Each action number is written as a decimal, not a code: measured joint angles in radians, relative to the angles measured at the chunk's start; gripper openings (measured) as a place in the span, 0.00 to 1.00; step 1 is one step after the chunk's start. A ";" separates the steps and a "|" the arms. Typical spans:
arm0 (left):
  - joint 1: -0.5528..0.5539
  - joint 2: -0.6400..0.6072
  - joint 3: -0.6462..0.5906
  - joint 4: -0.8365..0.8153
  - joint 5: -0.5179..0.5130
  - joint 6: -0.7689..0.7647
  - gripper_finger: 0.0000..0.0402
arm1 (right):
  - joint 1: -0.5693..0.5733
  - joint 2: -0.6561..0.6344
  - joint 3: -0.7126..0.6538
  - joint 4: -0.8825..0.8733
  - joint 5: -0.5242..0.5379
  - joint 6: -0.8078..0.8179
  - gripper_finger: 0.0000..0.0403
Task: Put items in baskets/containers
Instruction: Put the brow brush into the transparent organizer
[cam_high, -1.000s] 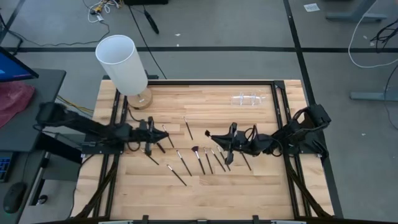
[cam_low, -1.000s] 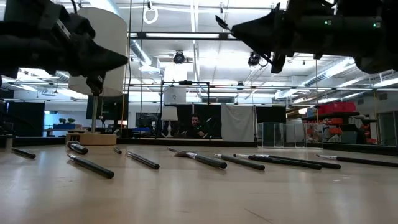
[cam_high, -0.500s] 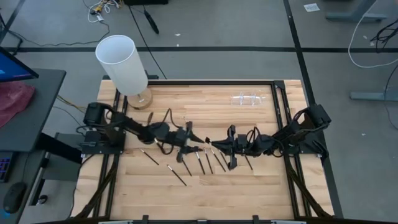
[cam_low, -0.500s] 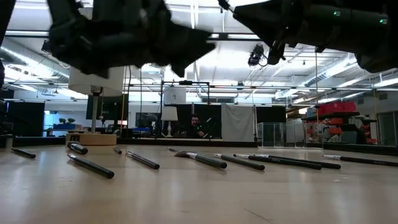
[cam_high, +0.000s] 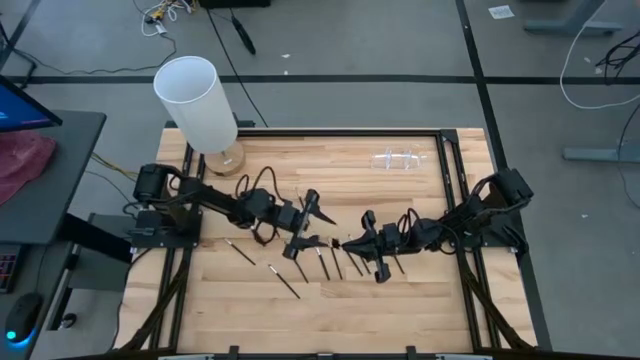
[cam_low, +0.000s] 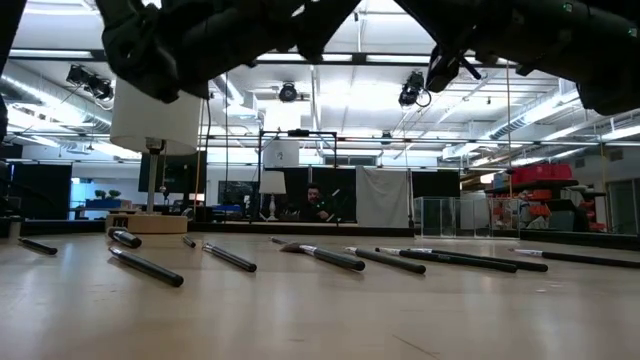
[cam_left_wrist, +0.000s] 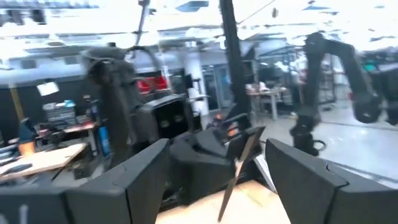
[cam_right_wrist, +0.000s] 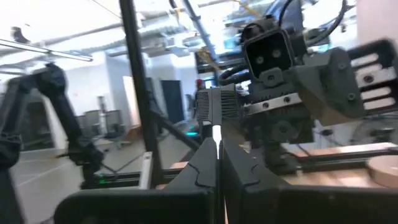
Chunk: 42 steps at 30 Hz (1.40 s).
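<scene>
On the table (cam_high: 400, 300), about nine brushes (cam_high: 284, 281) lay loose mid-board; the far clear holder (cam_high: 398, 159) looked empty, so nearly all remained. Left gripper (cam_high: 316, 222) hovered spread wide, holding nothing. Right gripper (cam_high: 340, 243) was clenched on one brush (cam_left_wrist: 235, 172).

white cylinder (cam_high: 197, 100) on wooden base (cam_high: 226, 160)

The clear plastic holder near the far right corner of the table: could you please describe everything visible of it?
The clear plastic holder is small and see-through, so the pale wood shows through it. It rests on the table near the far right corner, just inside the black frame. Nothing touches it, and no brush can be seen inside. Both arms are well short of it.
</scene>
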 joint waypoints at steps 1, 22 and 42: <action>-0.006 0.000 0.020 -0.035 0.002 0.020 0.66 | -0.003 0.000 0.000 0.000 -0.013 0.006 0.01; -0.044 0.001 0.139 -0.258 0.085 0.167 0.32 | -0.011 0.000 0.000 0.021 -0.065 0.033 0.01; -0.034 0.000 0.137 -0.338 0.154 0.091 0.03 | -0.026 -0.007 -0.001 -0.132 -0.069 0.203 0.12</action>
